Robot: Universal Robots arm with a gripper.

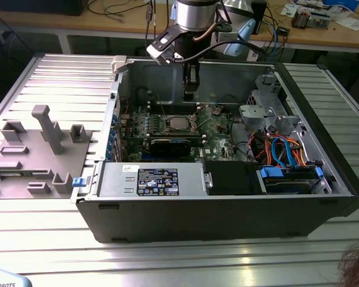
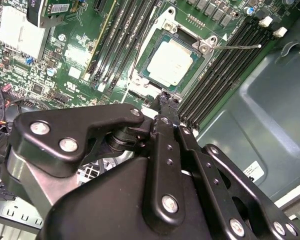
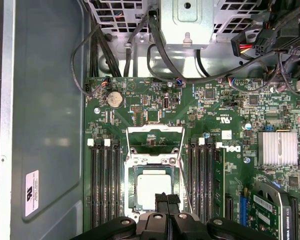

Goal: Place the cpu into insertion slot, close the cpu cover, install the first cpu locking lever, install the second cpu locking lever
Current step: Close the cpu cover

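The black end effector hangs just above the board with its tips pinched narrow and nothing visible between them. If it drops off-line, it could scrape the small flat square cpu with the dull silver top. It could also snag the thin wire lever beside it. The cpu sits inside the dark square insertion slot on the green circuit board, directly under the tips. The thin silvery cpu cover lies flipped open on the slot's far side, apart from the tips.
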